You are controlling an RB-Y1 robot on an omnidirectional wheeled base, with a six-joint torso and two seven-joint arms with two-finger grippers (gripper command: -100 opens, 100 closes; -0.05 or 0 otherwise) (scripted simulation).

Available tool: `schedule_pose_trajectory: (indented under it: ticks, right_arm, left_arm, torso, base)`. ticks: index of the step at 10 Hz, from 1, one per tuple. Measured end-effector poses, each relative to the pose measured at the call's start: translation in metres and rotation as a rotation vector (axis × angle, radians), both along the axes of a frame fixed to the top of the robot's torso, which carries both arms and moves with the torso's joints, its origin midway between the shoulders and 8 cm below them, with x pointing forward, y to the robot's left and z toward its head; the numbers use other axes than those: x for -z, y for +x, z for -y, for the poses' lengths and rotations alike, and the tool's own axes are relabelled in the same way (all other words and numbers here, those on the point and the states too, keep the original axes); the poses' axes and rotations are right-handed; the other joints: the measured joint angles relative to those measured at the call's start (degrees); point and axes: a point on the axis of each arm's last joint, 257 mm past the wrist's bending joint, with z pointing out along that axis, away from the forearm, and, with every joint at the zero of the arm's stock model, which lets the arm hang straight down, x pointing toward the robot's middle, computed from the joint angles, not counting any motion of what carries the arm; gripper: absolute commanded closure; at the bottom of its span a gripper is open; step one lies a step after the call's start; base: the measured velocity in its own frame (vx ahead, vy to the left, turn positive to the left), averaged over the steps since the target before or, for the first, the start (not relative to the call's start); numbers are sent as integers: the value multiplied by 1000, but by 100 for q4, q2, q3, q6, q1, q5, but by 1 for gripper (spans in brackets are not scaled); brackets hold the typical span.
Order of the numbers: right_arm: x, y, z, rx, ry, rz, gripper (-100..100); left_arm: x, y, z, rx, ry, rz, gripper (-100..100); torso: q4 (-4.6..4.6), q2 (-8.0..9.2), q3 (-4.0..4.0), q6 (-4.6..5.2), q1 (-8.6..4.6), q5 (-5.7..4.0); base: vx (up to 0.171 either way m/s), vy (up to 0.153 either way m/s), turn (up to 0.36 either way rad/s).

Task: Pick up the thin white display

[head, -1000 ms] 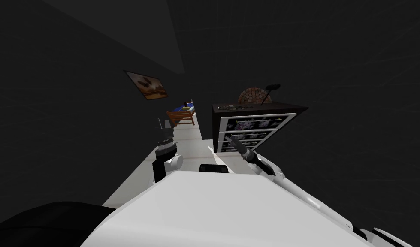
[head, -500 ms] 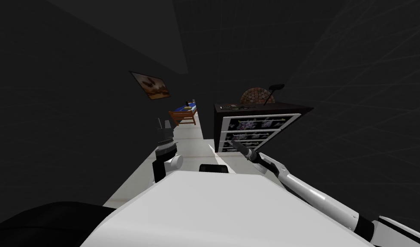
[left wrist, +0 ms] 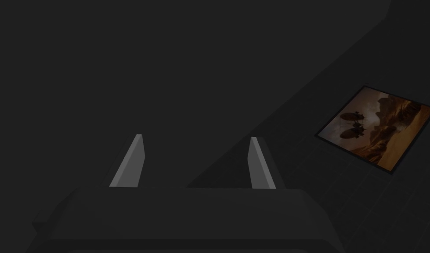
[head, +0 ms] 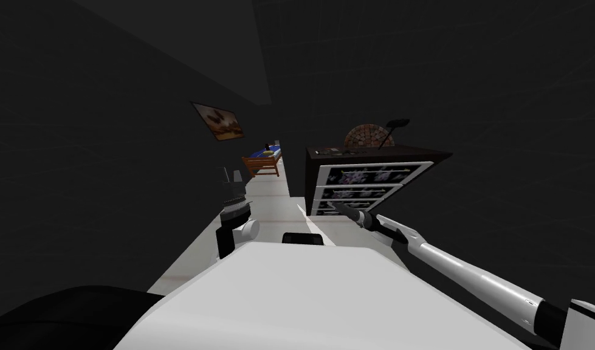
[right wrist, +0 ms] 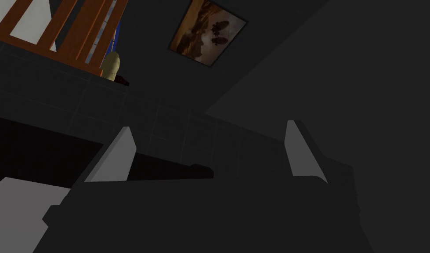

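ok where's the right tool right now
In the head view, the right tool is ahead on my right, in front of the lower drawers of the dark dresser.

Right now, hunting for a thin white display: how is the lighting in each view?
Head view: dim, walls near black, only the pale floor and the cabinet front stand out. Left wrist view: darkest, the open left gripper dull grey. Right wrist view: dim, open right gripper paler, wooden bed frame shows orange.

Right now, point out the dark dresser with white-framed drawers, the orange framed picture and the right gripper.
dark dresser (head: 368,177): head view, drawer front.
orange framed picture (left wrist: 377,127): left wrist view, centre.
right gripper (right wrist: 209,125): right wrist view, between fingertips.
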Motion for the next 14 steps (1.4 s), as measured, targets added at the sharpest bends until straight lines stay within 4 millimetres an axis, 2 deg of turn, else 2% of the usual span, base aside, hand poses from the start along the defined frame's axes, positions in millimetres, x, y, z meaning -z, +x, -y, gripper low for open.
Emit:
schedule_pose_trajectory:
  ticks: [2, 5, 9, 11, 14]
  right_arm:
    - [13, -5, 15, -39, -83, -24, -100]
    - [30, -1, 45, -40, -172, -54, -100]
    - [45, -3, 95, -52, -328, -109, -100]
    - [51, -2, 126, -50, -406, -134, -100]
    - [47, -9, 166, -52, -526, -172, -100]
  left_arm:
    - [0, 0, 0, 0, 0, 0, 0]
    - [0, 0, 0, 0, 0, 0, 0]
    - [0, 0, 0, 0, 0, 0, 0]
    - [0, 0, 0, 0, 0, 0, 0]
    - [0, 0, 0, 0, 0, 0, 0]
  torso:
    - [-1, -4, -3, 0, 14, 3]
    - [-1, -5, -3, -3, 5, 0]
    - [-2, -7, -4, 1, 12, 3]
    - [-2, -9, -5, -2, 9, 1]
    - [-3, -13, -7, -3, 12, 2]
  base:
    - [0, 54, 25]
    - [2, 41, 48]
    - [7, 51, 33]
    - [19, 63, 73]
    - [26, 56, 52]
